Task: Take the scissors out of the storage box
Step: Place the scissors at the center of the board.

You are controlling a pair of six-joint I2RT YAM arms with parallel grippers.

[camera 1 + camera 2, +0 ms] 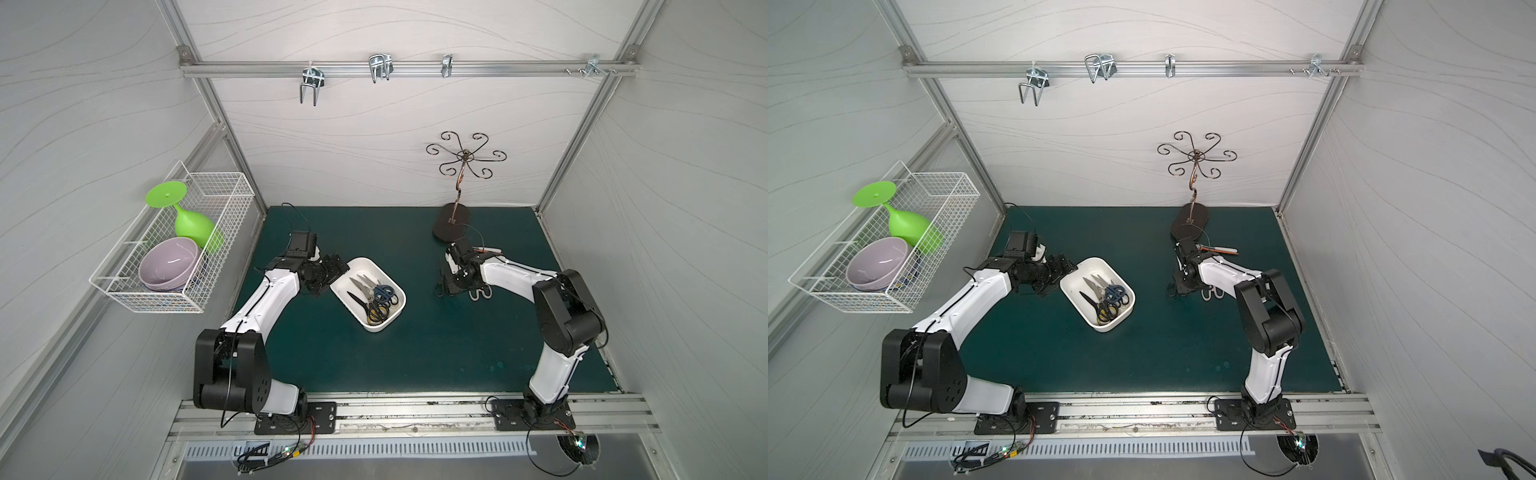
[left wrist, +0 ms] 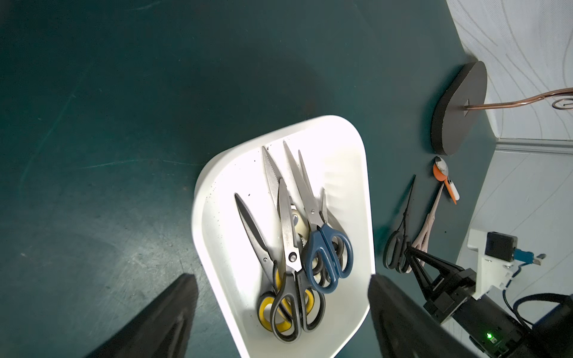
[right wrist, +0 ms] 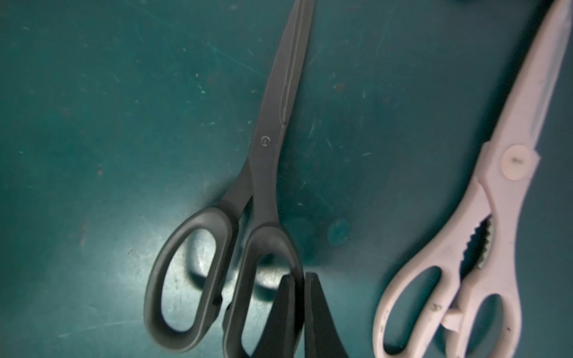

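The white storage box (image 1: 386, 325) (image 1: 1113, 326) (image 2: 217, 235) lies mid-mat and holds several scissors (image 1: 376, 297) (image 1: 1105, 300): a blue-handled pair (image 2: 328, 257), a yellow-black pair (image 2: 266, 313) and a dark grey-handled pair (image 2: 293, 297). My left gripper (image 2: 282, 276) (image 1: 332, 271) is open at the box's left end, one finger on each side of that end. A dark grey pair (image 3: 266, 173) (image 1: 440, 282) and cream kitchen shears (image 3: 483, 217) (image 1: 480, 294) lie on the mat to the right. My right gripper (image 3: 300, 279) (image 1: 448, 286) is shut on the rim of the dark grey pair's handle loop.
An orange-and-white spoon (image 1: 488, 250) (image 2: 446, 183) lies behind the right gripper. The mug tree's black base (image 1: 453, 224) stands at the back. A white wire basket (image 1: 124, 286) with a purple bowl and a green goblet hangs on the left wall.
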